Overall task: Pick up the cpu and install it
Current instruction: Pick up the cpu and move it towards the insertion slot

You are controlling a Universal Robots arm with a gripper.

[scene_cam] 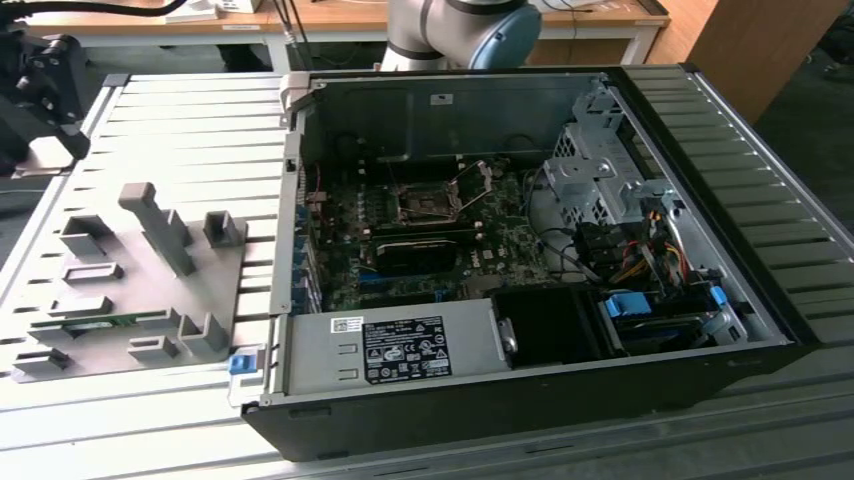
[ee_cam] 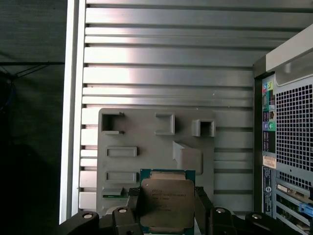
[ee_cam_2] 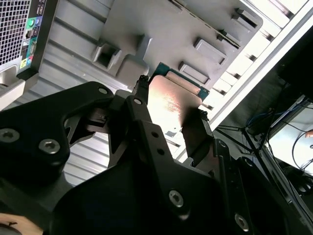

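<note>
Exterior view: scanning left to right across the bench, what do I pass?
Gray fixture plate → open computer case's side wall → motherboard's CPU socket → silver drive cage.

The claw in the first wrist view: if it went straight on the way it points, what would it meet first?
Probably the grey fixture plate: the claw, gripping the cpu, points at it, though the depth is unclear.

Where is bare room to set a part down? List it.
Free: ribbed table beyond the grey fixture plate, and the strip at the exterior view's right of the computer case. Crowded: the plate's holders, the case interior. The gripper holds the cpu.
</note>
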